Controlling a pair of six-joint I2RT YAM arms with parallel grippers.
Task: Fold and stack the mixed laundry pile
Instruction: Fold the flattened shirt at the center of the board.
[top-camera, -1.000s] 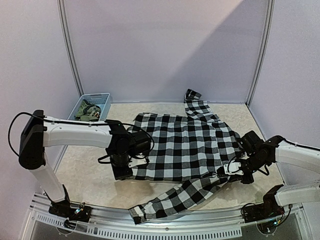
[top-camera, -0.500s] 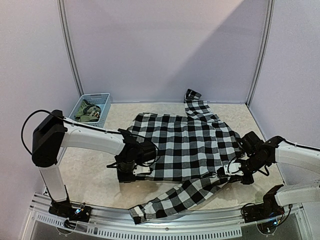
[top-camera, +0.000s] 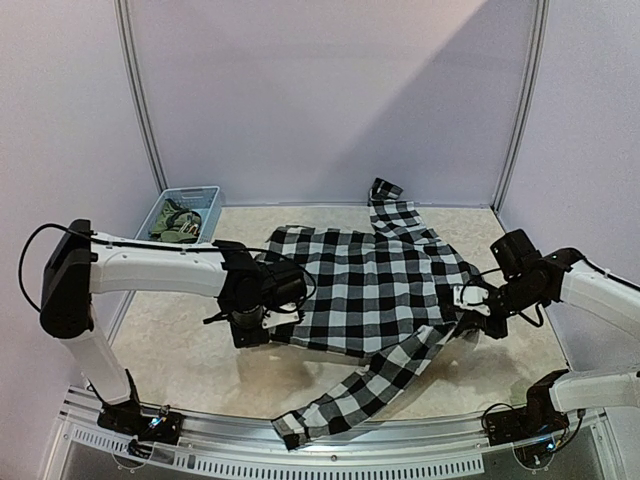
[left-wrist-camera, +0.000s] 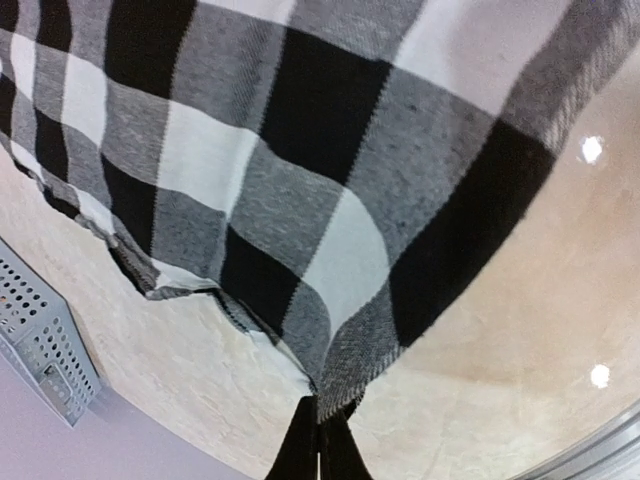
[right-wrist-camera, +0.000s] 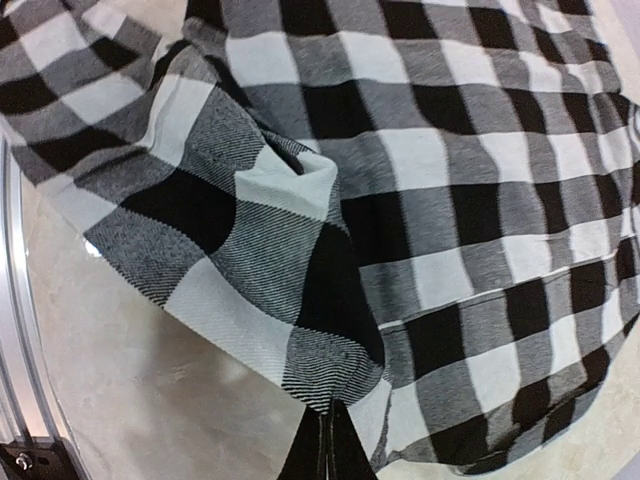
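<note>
The checked shirt (top-camera: 370, 290) lies spread across the centre of the table (top-camera: 170, 350), one sleeve trailing toward the bottom edge. The left gripper (left-wrist-camera: 318, 430) is clenched on its left hem; the right gripper (right-wrist-camera: 326, 435) pinches its right side. The olive-green shirt (top-camera: 176, 222) sits in the basket (top-camera: 207, 193), upper left.

Beige table (top-camera: 180, 350): checked shirt (top-camera: 370, 290) spread across middle, sleeve reaching near edge; light blue basket (top-camera: 195, 190) at far-left corner.

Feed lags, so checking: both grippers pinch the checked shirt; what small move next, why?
Probably lift both pinched edges slightly, evenly: left gripper and right gripper are each shut on the checked shirt, which mostly lies flat, one sleeve trailing toward the table edge.
</note>
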